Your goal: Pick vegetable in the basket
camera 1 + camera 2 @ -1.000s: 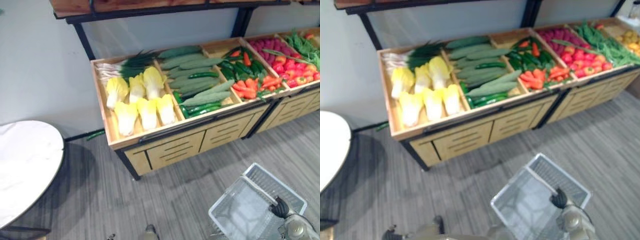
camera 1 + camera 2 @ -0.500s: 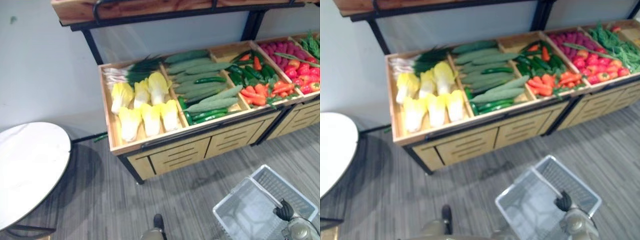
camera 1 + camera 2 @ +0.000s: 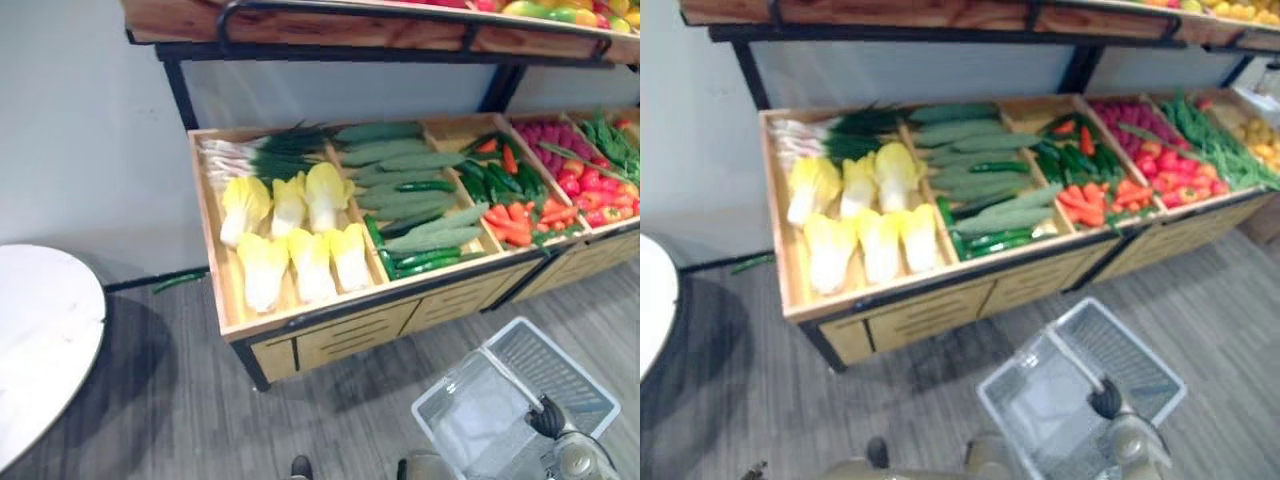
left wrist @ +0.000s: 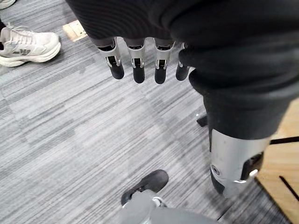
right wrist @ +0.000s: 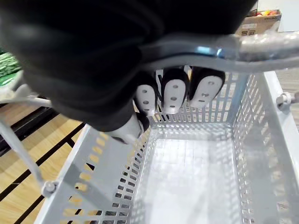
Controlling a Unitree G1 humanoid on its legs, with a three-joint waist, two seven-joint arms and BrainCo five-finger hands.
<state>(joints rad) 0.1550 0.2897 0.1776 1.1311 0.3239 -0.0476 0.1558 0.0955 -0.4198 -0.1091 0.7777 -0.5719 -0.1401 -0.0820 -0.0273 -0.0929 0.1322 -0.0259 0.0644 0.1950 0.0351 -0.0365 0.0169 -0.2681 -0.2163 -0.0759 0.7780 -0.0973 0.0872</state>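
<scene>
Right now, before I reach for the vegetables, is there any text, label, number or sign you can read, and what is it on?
No text can be read.
Cardboard box beyond the basket: dark print, too small and blurred to read.
Wooden vegetable stand, the shelf above it and the basket: no labels, price tags or signs that I can see.

Note that the white table is cut off by the left edge and the upper shelf by the top edge. The right hand covers part of the basket handle. A green item on the floor is too small to identify. A white shoe runs off the edge.
</scene>
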